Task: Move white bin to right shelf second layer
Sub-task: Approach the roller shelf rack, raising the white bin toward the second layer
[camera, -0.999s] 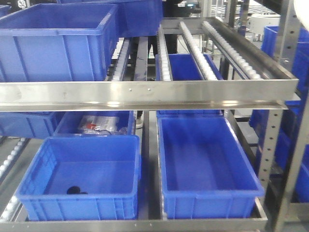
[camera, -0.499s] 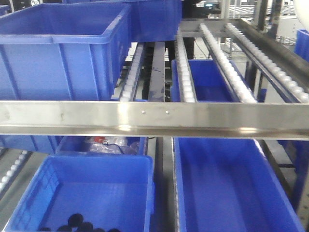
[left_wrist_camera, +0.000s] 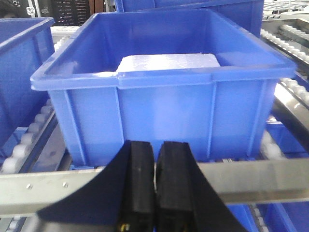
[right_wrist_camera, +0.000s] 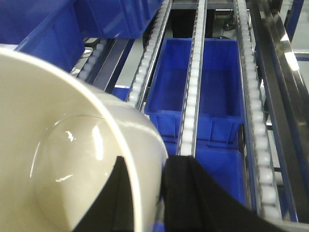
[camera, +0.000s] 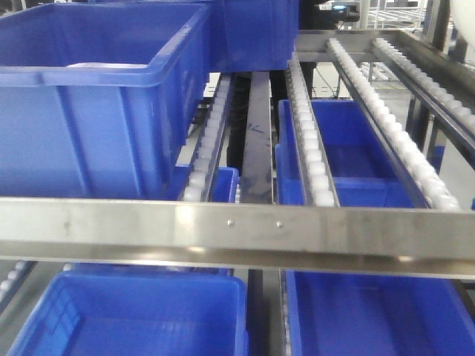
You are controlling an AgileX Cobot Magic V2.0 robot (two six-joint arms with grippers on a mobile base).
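The cream-white bin (right_wrist_camera: 63, 159) fills the lower left of the right wrist view. My right gripper (right_wrist_camera: 145, 166) is shut on its rim, one finger inside the wall and one outside, and holds it above the roller rails (right_wrist_camera: 193, 96) of the right shelf second layer (camera: 319, 163). The steel front lip with two screws (camera: 252, 226) crosses the front view. My left gripper (left_wrist_camera: 154, 164) is shut and empty, in front of a large blue crate (left_wrist_camera: 159, 92) on the left rails. Part of the bin shows at the upper right edge of the front view; both grippers are out of it.
The large blue crate (camera: 96, 104) stands on the left side of the same level; a flat white slab (left_wrist_camera: 166, 63) lies in it. More blue crates (camera: 341, 148) sit on the lower level below the rails (right_wrist_camera: 198, 82). Another crate (camera: 252, 30) stands at the back.
The front view has moved closer to the shelf and higher: the front lip has dropped in the picture, the upper rails and the left crate look larger, and the lower crates are mostly cut off.
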